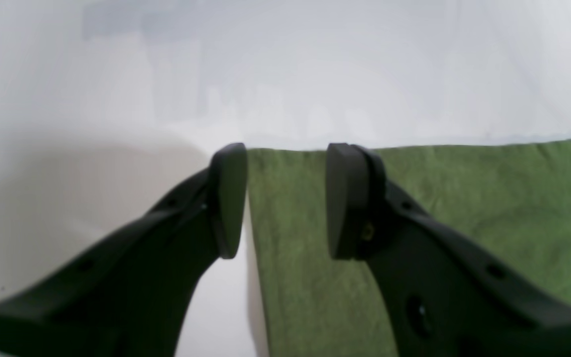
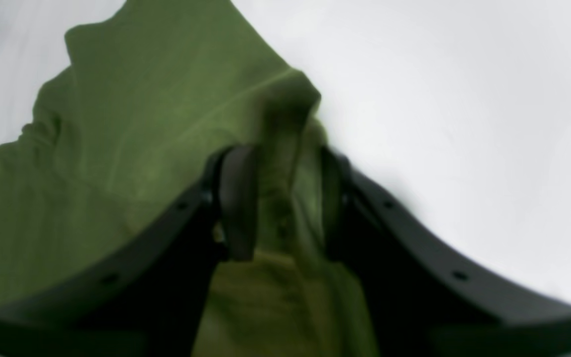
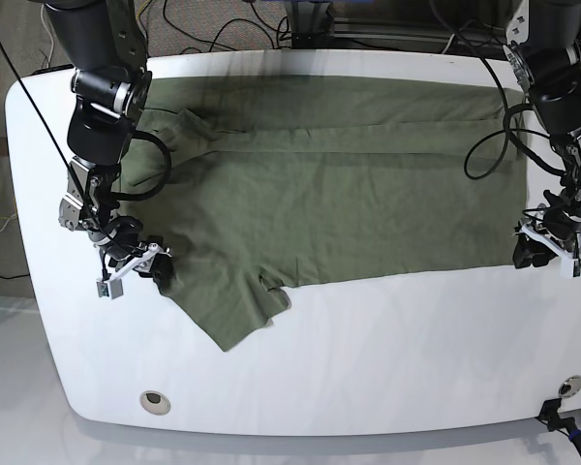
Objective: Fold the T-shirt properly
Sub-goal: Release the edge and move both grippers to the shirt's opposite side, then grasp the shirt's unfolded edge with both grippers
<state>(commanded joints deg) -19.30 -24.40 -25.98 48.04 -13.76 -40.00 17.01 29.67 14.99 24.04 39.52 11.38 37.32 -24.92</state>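
- Left gripper (image 1: pixel 286 202): its fingers stand apart over a corner of the shirt (image 3: pixel 320 208), with green cloth showing in the gap. I cannot tell whether they touch it, but they are not closed on it.
- Right gripper (image 2: pixel 289 203): its fingers are also parted, about as widely, with ridged, creased cloth between them. Whether either finger presses on the cloth, I cannot tell.
- Around the right gripper the shirt is bunched into folds, and a flap (image 3: pixel 228 315) juts out past the long edge, toward the bottom of the base view.
- At the left gripper the corner lies fairly flat, its two edges meeting just beside the fingers.
- The shirt spreads wide across the white table (image 3: pixel 300 373) between the two arms, wrinkled along its far side, where a long crease runs crosswise.
- Farther out, a round fitting (image 3: pixel 155 403) sits near the table's lower left corner in the base view.
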